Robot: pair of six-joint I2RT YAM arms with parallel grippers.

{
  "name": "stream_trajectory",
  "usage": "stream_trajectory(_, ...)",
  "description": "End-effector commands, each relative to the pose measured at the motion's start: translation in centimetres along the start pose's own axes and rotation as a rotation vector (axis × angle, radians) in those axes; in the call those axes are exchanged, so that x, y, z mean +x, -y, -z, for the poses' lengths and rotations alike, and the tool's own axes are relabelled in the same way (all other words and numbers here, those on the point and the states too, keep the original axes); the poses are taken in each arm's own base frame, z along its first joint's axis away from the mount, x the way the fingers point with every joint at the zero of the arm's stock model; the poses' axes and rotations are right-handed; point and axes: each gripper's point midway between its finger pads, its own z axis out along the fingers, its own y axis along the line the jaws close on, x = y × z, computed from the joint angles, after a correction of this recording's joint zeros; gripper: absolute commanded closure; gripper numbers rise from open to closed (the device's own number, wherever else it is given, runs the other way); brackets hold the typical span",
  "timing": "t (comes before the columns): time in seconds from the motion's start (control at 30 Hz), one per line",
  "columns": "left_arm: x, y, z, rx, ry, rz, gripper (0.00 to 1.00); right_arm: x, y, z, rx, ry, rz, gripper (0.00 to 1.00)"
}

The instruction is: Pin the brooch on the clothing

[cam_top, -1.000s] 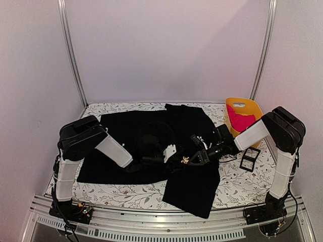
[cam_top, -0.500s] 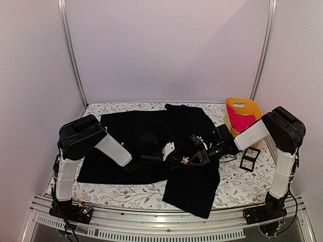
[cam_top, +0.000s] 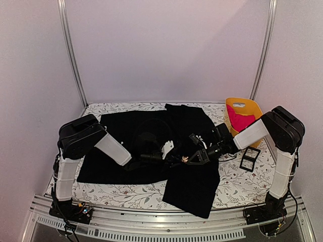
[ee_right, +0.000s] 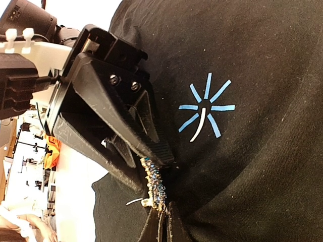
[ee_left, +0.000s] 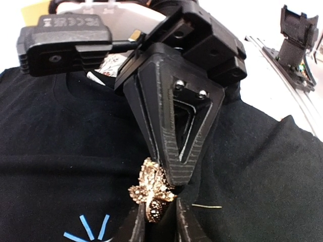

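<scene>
The black shirt lies spread on the table. The small gold flower-shaped brooch sits on its chest, between both grippers. My left gripper comes from the left, and its narrow jaws are closing around the brooch's lower lobe but don't grip it yet. My right gripper comes from the right and is shut on the brooch's edge. Its ribbed finger covers the brooch's right side. The light-blue asterisk print lies just beside the brooch on the shirt.
An orange-yellow bin holding a bright pink garment stands at the back right. A small black square frame lies on the floral table cover right of the shirt. Metal posts rise at both back corners.
My left gripper has edged slightly away from me and closer around the brooch. My right gripper and the brooch have stayed in place.
</scene>
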Motion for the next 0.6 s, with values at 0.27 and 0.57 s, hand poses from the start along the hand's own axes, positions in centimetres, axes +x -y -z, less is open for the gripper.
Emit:
stream_trajectory(0.27, -0.6, 0.8, -0.2, 0.078, 0.025, 0.029, 1.00, 0.3, -0.5, -0.5, -0.035, -0.019, 0.020, 1.00)
stream_trajectory(0.57, -0.5, 0.6, 0.2, 0.056, 0.002, 0.115, 1.00, -0.8, -0.6, 0.2, 0.032, 0.013, 0.072, 0.77)
